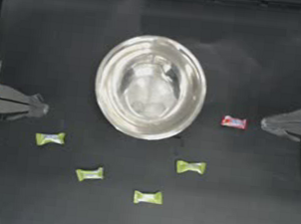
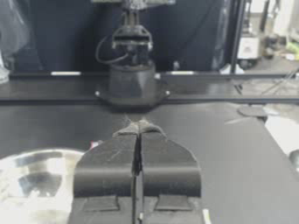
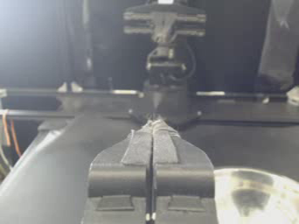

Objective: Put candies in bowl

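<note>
Top view: bowl (image 1: 150,87) long axis runs up-down; left gripper (image 1: 41,107), right gripper (image 1: 266,123) fingers clenched.

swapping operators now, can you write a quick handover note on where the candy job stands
Left gripper: parked at the table's left edge, fingers shut, holding nothing.
Right gripper: parked at the right edge, fingers shut, holding nothing.
Silver bowl: mid-table, nothing inside it.
Red candy: on the table between the bowl and the right gripper.
Four yellow-green candies, all on the table on the bowl's near side: one near the left gripper, one, one, one just below the bowl's right side.
Done: nothing yet.
Left: all five candies go into the bowl. The red one is probably easiest for the right arm.
</note>
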